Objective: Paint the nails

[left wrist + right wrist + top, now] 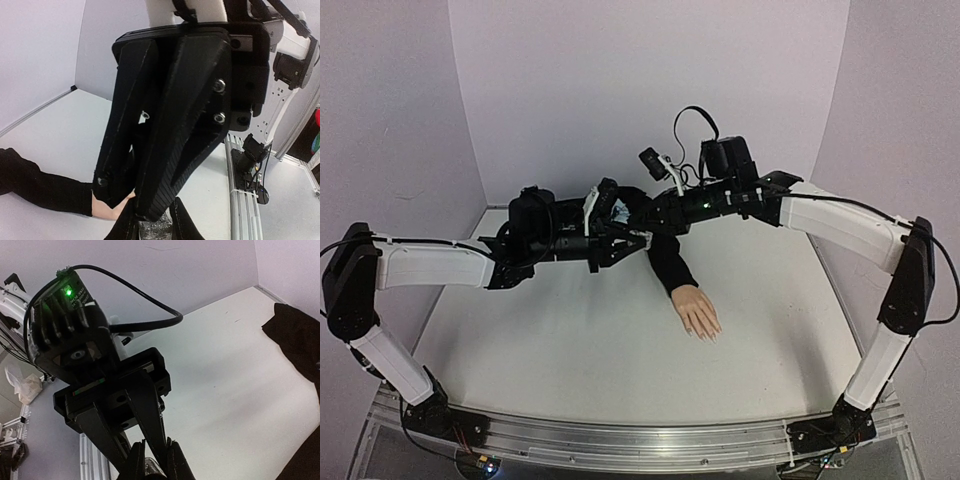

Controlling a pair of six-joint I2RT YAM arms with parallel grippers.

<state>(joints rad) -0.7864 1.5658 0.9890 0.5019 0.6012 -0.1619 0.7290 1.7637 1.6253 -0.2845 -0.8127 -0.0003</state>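
Note:
The mannequin hand (698, 310) lies palm down on the white table, its black sleeve (669, 260) running back under the arms. Its pale nails (706, 336) point toward the near edge. Both grippers meet in the air above the sleeve's far end. My left gripper (625, 243) (156, 227) is shut on a small clear glittery bottle (157, 231). My right gripper (642, 222) (154, 465) is shut on the top of the same bottle (151, 471); its cap is hidden. The nails are out of both wrist views; the left wrist view shows only a bit of skin (107, 210).
White walls close the back and both sides. An aluminium rail (620, 445) with the arm bases runs along the near edge and also shows in the left wrist view (240, 190). Black cloth (297, 337) lies at the right of the right wrist view.

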